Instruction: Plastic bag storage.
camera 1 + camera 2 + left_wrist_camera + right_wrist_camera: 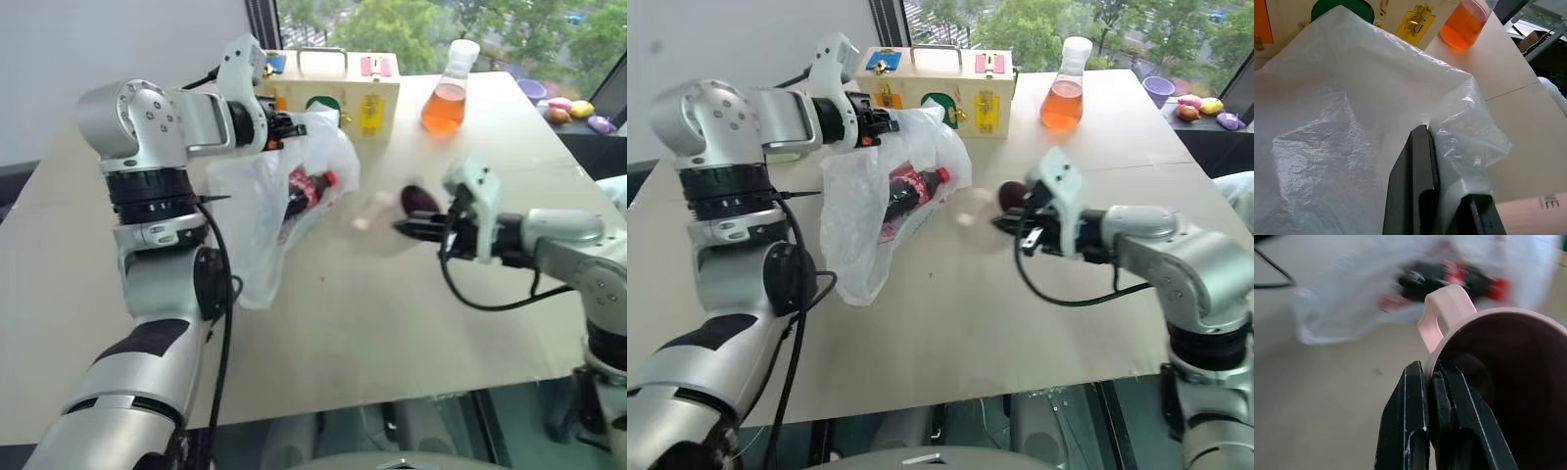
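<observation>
Left eye view: beige table point(392, 323) by window point(392, 24)

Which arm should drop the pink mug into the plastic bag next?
Probably the right: the right gripper already clamps the pink ceramic mug by its rim, while the left gripper holds up the translucent white plastic bag.

Plastic bag point(872, 215): thin translucent white, crinkly, top edge lifted off table point(950, 323), bottom draped on it left of middle, dark red-capped bottle point(911, 191) inside.
</observation>
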### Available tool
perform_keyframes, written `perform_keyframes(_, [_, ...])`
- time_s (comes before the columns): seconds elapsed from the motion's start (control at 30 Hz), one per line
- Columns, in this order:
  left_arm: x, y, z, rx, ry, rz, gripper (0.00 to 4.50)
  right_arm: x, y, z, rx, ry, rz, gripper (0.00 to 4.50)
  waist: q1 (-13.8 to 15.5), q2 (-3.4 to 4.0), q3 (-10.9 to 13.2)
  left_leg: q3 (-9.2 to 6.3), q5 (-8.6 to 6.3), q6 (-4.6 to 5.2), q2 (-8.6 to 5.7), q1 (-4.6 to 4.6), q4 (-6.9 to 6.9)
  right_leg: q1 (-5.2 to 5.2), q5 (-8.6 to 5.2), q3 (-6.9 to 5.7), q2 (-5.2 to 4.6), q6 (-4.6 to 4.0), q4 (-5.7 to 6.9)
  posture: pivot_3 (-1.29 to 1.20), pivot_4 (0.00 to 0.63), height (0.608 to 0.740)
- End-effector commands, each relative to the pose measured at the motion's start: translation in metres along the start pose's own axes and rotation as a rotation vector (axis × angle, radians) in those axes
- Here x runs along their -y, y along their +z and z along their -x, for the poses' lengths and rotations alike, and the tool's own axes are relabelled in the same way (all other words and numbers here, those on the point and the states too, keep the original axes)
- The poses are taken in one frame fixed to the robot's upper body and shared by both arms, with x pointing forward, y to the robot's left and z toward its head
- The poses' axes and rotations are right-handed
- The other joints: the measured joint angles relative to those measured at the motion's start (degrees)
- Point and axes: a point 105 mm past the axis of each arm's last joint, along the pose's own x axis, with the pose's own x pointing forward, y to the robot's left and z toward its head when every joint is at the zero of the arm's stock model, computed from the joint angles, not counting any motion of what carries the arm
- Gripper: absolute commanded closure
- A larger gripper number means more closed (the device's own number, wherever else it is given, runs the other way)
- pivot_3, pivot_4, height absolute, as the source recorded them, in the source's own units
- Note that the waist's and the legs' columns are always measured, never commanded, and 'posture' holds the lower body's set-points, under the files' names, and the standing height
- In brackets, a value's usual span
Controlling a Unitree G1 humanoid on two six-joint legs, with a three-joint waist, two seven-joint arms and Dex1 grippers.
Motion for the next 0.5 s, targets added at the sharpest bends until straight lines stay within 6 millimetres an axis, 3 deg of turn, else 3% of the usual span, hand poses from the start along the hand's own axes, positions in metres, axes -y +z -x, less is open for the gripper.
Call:
perform_keyframes(0.03, [0.011, 0.004, 0.017, -0.042, -0.081, -0.185, 4.5, -0.007, 0.018, -0.04, 0.117, 0.025, 0.025, 4.47, -0.12, 0.01, 0.0, 0.02, 0.0, -0.01, -0.03, 0.01, 0.01, 0.0, 0.0, 0.01, -0.01, 0.0, 0.03, 0.0, 0.15, 0.74])
perform_keyframes(0.13, [0.004, 0.001, 0.025, -0.093, -0.087, -0.348, 4.5, -0.014, 0.024, -0.084, 0.174, 0.077, 0.034, 4.47, -0.32, 0.06, 0.03, 0.06, 0.01, -0.02, -0.02, 0.01, -0.02, -0.04, 0.0, 0.06, 0.0, -0.01, 0.03, 0.0, 0.15, 0.74])
perform_keyframes(0.23, [0.002, 0.008, 0.026, -0.07, -0.093, -0.411, 4.5, -0.018, 0.03, -0.111, 0.213, 0.1, 0.039, 4.47, 0.23, 0.06, 0.04, 0.02, 0.04, -0.07, -0.02, -0.07, -0.01, -0.04, -0.01, 0.0, -0.01, -0.01, -0.06, 0.0, 0.15, 0.74])
perform_keyframes(0.33, [0.0, 0.012, 0.025, -0.012, -0.089, -0.447, 4.5, -0.025, 0.032, -0.129, 0.239, 0.111, 0.051, 4.47, 0.25, 0.05, 0.04, 0.0, 0.09, -0.16, -0.02, -0.16, 0.02, -0.05, 0.0, -0.04, -0.02, -0.01, -0.14, 0.0, 0.15, 0.74])
perform_keyframes(0.5, [0.015, 0.009, 0.026, 0.156, -0.272, -0.51, 4.5, -0.025, 0.033, -0.143, 0.296, 0.074, 0.033, 4.47, 0.12, 0.06, 0.04, 0.04, 0.14, -0.24, 0.03, -0.14, -0.01, -0.1, -0.01, -0.02, 0.0, -0.03, -0.11, 0.0, 0.15, 0.74])
